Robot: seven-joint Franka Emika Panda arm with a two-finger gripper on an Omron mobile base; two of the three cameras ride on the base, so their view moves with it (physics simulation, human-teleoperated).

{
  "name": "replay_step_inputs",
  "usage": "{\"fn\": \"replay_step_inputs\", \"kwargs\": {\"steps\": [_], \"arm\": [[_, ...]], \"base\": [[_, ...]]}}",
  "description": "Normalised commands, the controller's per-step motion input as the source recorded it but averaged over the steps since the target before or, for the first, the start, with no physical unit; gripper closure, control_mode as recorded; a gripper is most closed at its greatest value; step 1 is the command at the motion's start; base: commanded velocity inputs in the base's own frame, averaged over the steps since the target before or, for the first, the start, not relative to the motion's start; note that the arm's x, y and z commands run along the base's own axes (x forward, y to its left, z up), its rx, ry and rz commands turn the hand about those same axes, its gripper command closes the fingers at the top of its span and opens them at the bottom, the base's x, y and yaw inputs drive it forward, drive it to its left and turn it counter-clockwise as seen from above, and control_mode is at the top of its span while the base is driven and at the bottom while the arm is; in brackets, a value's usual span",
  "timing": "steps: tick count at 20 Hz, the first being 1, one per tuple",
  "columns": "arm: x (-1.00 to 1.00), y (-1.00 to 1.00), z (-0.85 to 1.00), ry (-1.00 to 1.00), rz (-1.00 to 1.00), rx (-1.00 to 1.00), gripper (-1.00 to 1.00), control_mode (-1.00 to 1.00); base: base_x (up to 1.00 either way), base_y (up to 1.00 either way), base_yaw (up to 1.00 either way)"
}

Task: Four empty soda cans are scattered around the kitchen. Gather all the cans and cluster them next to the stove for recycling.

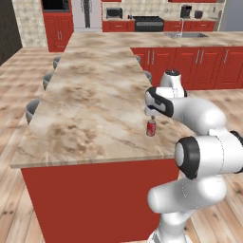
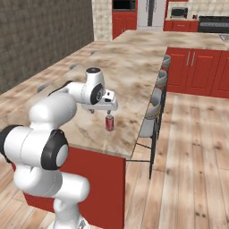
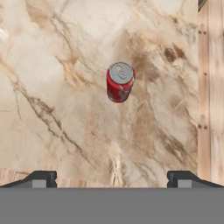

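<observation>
You're hovering the spread gripper above the upright red can, sitting at 12 o'clock.

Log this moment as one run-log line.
phase: approach | gripper: open, above can, not touching | can: red, upright on island counter | stove: far

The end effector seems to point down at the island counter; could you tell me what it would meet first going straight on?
Probably bare marble counter, not the red soda can, which stands upright slightly ahead of the open end effector. Depth is hard to judge.
</observation>
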Motion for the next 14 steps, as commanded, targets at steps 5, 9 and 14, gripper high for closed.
{"fn": "replay_step_inputs", "kwargs": {"steps": [5,9,14], "arm": [[0.15,-0.01,-0.15,0.00,0.00,0.00,-1.00,-1.00],[0.21,0.00,-0.17,0.00,0.00,0.00,-1.00,-1.00],[0.20,-0.03,-0.11,0.03,0.00,0.00,-1.00,-1.00]], "base": [[0.00,0.00,0.00],[0.00,0.00,0.00],[0.00,0.00,0.00]]}}
